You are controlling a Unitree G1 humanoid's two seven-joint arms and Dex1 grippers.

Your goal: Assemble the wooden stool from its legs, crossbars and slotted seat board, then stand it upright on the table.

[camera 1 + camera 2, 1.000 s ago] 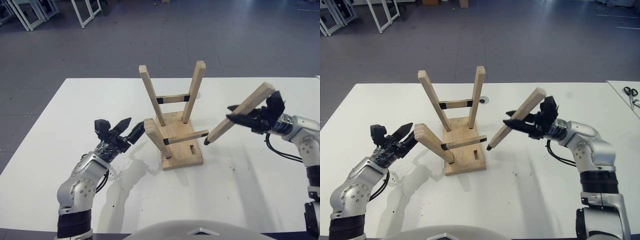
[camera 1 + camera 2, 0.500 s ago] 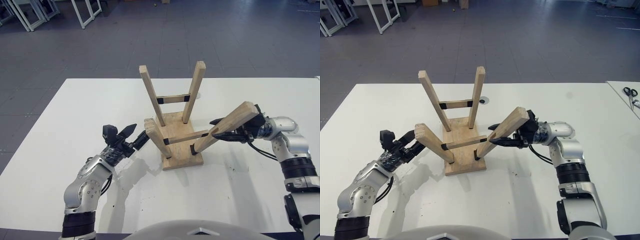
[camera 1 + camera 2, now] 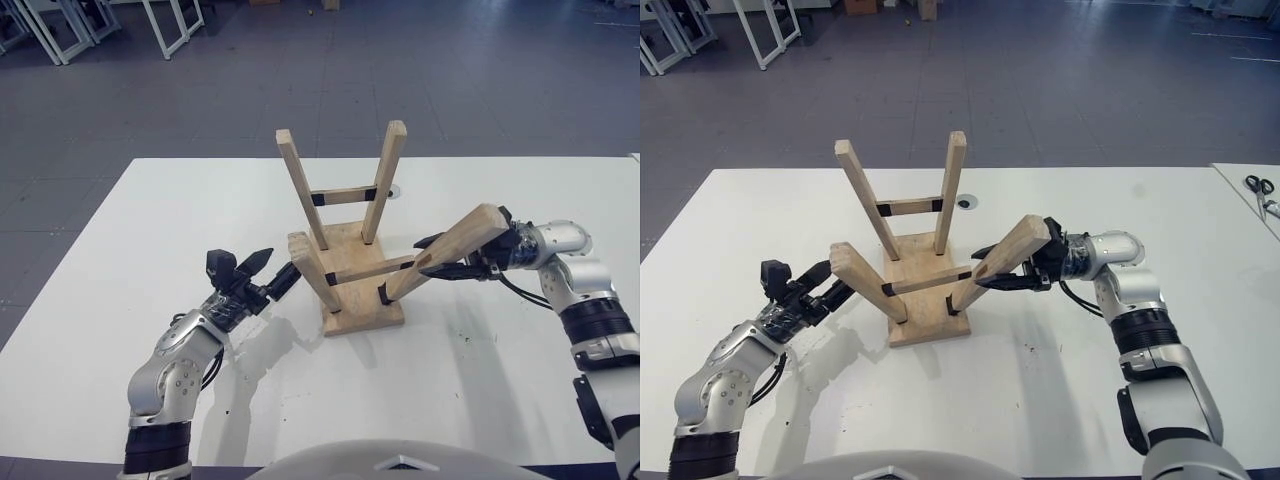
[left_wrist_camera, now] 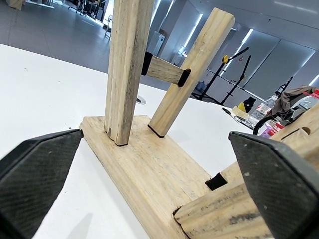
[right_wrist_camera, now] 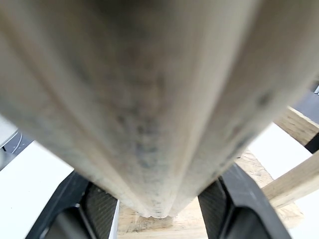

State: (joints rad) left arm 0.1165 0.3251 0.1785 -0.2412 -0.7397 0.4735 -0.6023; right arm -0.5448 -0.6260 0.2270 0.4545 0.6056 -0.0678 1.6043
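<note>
3 legs [image 3: 302, 195], 2 crossbars [image 3: 345, 197] stand in upturned seat board [image 3: 365, 310] at table [image 3: 150, 220] centre; right gripper [image 3: 432, 257] clamps 4th leg [image 3: 460, 238], tip at board's near-right corner, likely unseated; left gripper [image 3: 275, 266] spread, empty; flipping upright left.

large lab hall: grey floor [image 3: 480, 70], white table [image 3: 120, 260], metal frames [image 3: 170, 20].

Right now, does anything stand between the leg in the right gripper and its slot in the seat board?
Nothing visible does. The leg held by the right gripper has its lower end at the seat board; only the crossbar's free end lies close beside it.
</note>
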